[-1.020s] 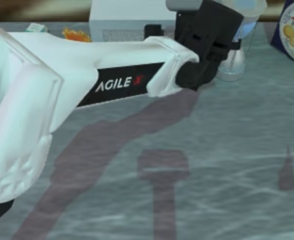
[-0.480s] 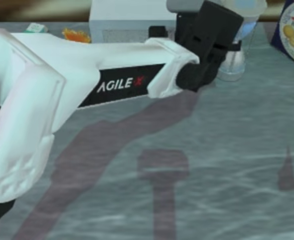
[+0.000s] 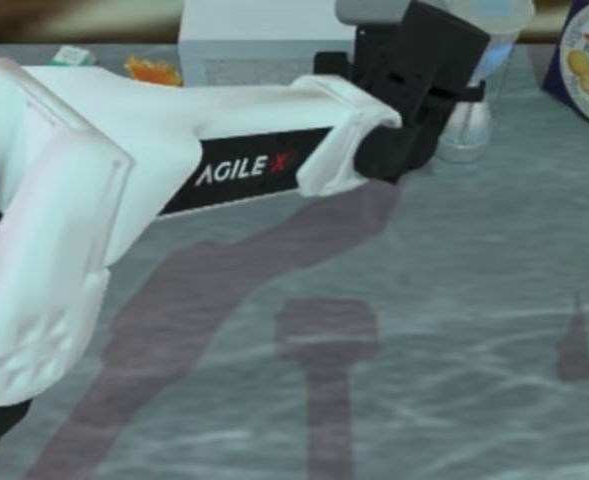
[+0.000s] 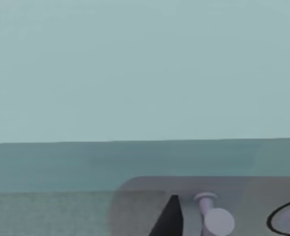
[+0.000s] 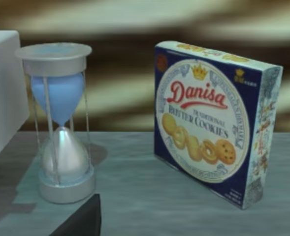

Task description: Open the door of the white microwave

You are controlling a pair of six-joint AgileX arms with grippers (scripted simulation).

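The microwave (image 3: 264, 45) sits at the desk's (image 3: 454, 300) far edge, its door (image 3: 259, 70) mostly hidden behind the left arm. Over the last second the left gripper (image 3: 339, 65) has crept rightward along the door, likely seeking the edge to pull. I cannot tell its grip. The right arm stays parked off-frame.

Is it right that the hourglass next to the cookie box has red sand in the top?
Not quite. The sand in the top of the hourglass is blue, not red; the right wrist view shows it clearly. The rest holds: it stands on the table next to the cookie box, with a gap between them.
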